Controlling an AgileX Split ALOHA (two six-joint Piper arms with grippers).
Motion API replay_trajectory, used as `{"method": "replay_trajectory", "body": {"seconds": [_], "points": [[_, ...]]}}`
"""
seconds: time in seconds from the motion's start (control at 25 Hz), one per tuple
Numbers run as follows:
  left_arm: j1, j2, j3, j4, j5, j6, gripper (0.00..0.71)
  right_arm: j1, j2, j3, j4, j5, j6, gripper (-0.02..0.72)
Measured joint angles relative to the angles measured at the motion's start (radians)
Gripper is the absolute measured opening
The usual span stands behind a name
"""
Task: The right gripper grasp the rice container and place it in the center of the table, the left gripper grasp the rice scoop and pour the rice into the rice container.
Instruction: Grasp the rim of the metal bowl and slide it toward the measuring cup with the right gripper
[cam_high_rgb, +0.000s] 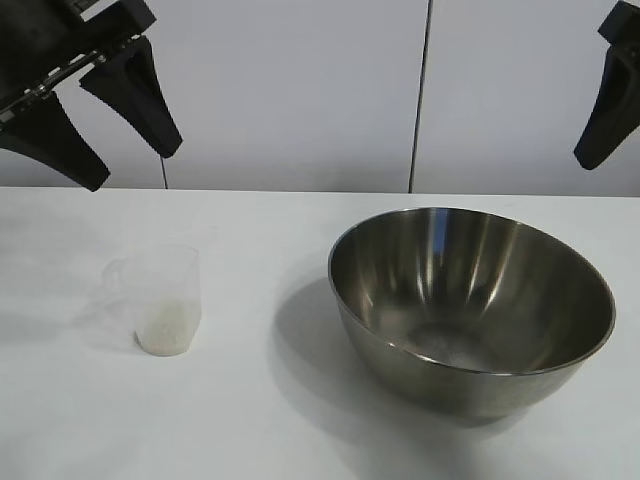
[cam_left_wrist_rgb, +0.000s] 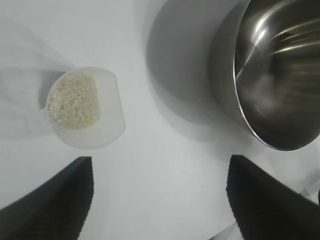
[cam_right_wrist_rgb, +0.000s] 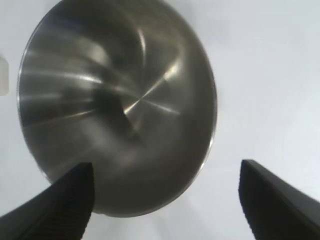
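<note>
Stainless steel fills the right half of the exterior view, where the rice container sits on the white table, its inside empty. Well to its left stands the rice scoop, upright, with the rice lying in its lower part. The left gripper hangs above and in front of the scoop with its fingers spread wide and nothing between them; the right gripper hangs at the upper right, above and in front of the container, only one dark finger showing here.

From the left wrist view, the scoop is seen from above, grains heaped to one side, with the bowl's rim close by. Two black fingertips stand far apart over bare table, touching nothing.

From the right wrist view, the container lies directly under the camera, and the right arm's own fingertips are likewise wide apart and clear of the rim. A sliver of the scoop shows at the frame's edge.

By the look of things, the work is at its very start: neither object is held, and the container sits off to the right side. The next move appears to call for the right gripper to come down over the near rim, one finger inside and one outside the wall, before closing. A thin, slick, curved steel edge may slip or tip the bowl. Nothing else stands on the table; a panelled wall is behind, and only the scoop, beside the bowl's likely path toward centre, needs minding.
</note>
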Motion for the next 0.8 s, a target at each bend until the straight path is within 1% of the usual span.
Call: {"method": "replay_trajectory", "body": {"seconds": [0.16, 0.24, 0.4, 0.48, 0.52, 0.56, 0.64, 0.76, 0.8], "points": [[0.0, 0.0, 0.0, 0.0, -0.002, 0.0, 0.538, 0.0, 0.087, 0.0, -0.005, -0.018, -0.005, 0.544], [0.0, 0.0, 0.0, 0.0, -0.004, 0.0, 0.538, 0.0, 0.143, 0.001, -0.007, -0.039, -0.01, 0.544], [0.0, 0.0, 0.0, 0.0, -0.005, 0.0, 0.538, 0.0, 0.259, 0.001, -0.005, -0.121, -0.015, 0.544], [0.0, 0.0, 0.0, 0.0, -0.005, 0.0, 0.538, 0.0, 0.307, 0.001, 0.008, -0.165, -0.021, 0.538], [0.0, 0.0, 0.0, 0.0, -0.006, 0.0, 0.538, 0.0, 0.333, 0.001, 0.019, -0.179, -0.025, 0.523], [0.0, 0.0, 0.0, 0.0, -0.006, 0.0, 0.538, 0.0, 0.354, 0.001, 0.031, -0.196, -0.029, 0.495], [0.0, 0.0, 0.0, 0.0, -0.006, 0.0, 0.538, 0.0, 0.396, 0.001, 0.058, -0.223, -0.051, 0.403], [0.0, 0.0, 0.0, 0.0, -0.006, 0.0, 0.538, 0.0, 0.441, 0.001, 0.105, -0.236, -0.091, 0.167], [0.0, 0.0, 0.0, 0.0, -0.006, 0.0, 0.538, 0.0, 0.446, 0.001, 0.123, -0.236, -0.114, 0.102]]}}
